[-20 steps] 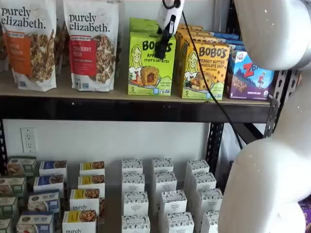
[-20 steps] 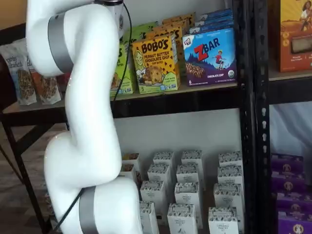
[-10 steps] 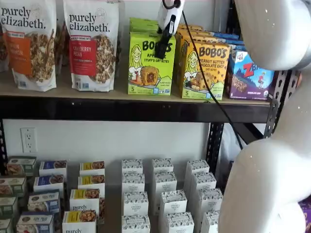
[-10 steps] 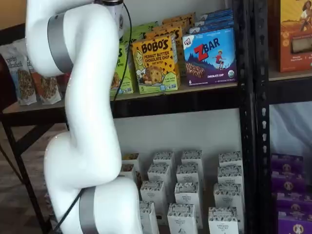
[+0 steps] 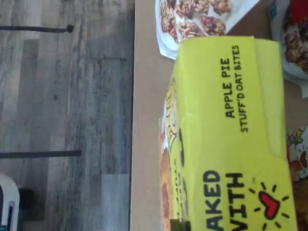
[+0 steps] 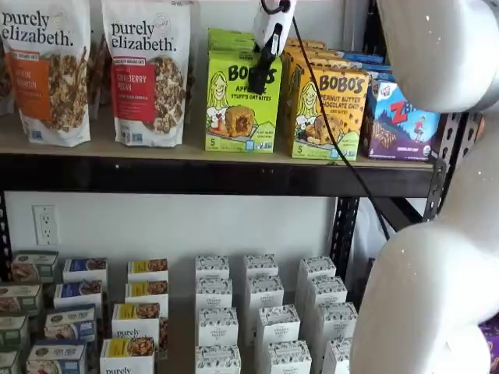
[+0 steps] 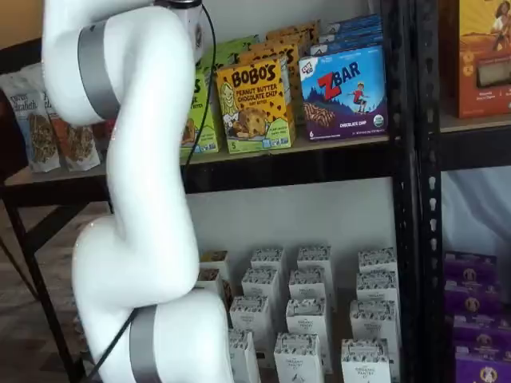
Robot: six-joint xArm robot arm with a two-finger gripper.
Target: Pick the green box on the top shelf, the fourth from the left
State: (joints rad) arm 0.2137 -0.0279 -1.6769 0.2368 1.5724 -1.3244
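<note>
We see 2 granola pouches (image 6: 148, 70) toward the left end of the top shelf (image 6: 195, 175). Next stands the green box (image 6: 242, 101), near the front edge. The gripper (image 6: 261, 74) hangs before its upper face; we cannot tell its finger gap. The yellow-orange box (image 6: 327, 113) follows.

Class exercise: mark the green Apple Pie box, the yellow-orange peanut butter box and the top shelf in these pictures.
green box (image 6: 242, 105): in a shelf view, front panel, on the oat bite picture.
peanut butter box (image 7: 254, 104): in a shelf view, middle of its front face.
top shelf (image 6: 195, 175): in a shelf view, black front rail.
</note>
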